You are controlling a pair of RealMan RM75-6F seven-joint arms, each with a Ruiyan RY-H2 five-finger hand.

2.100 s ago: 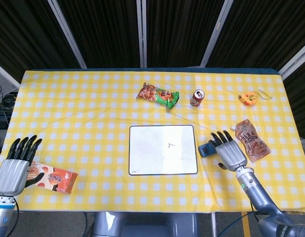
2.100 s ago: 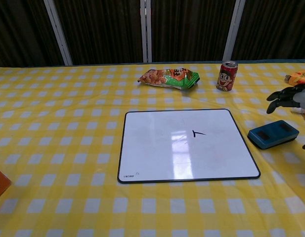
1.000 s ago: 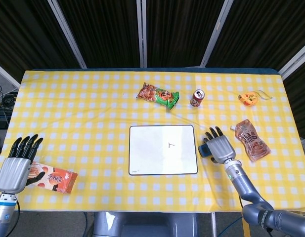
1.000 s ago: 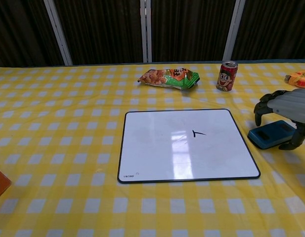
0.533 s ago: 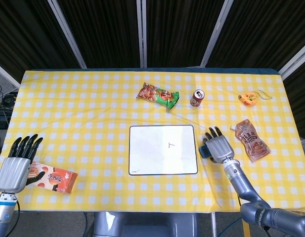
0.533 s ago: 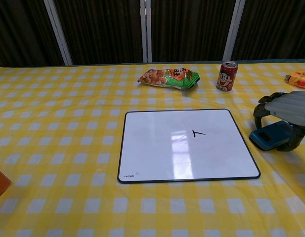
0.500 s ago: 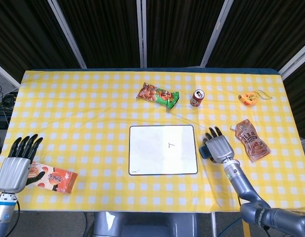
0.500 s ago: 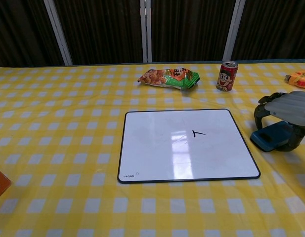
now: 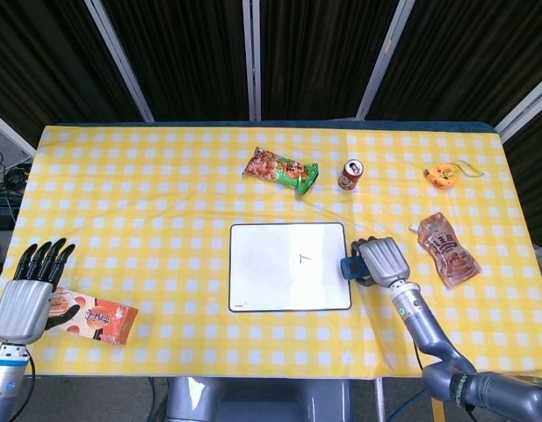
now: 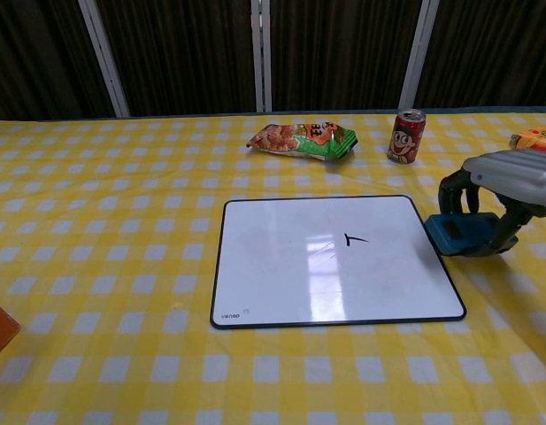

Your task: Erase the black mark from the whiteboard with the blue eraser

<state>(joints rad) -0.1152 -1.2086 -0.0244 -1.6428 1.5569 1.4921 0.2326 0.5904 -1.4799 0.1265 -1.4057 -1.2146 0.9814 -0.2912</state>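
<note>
The whiteboard (image 9: 290,266) (image 10: 330,258) lies flat at the table's middle, with a small black mark (image 9: 305,258) (image 10: 354,239) right of its centre. My right hand (image 9: 380,260) (image 10: 498,190) grips the blue eraser (image 9: 351,267) (image 10: 459,235) from above, fingers curled round it, just off the board's right edge. In the chest view the eraser looks lifted slightly off the cloth. My left hand (image 9: 26,295) is at the near left edge, fingers straight and apart, holding nothing.
A green-and-orange snack bag (image 9: 281,168) (image 10: 303,139) and a red can (image 9: 350,174) (image 10: 406,135) stand behind the board. A brown pouch (image 9: 447,249) and an orange toy (image 9: 444,176) lie at the right. An orange snack packet (image 9: 93,318) sits beside my left hand.
My right hand closed its fingers round the eraser and carried it left, up to the whiteboard's right edge. The left hand has not moved.
</note>
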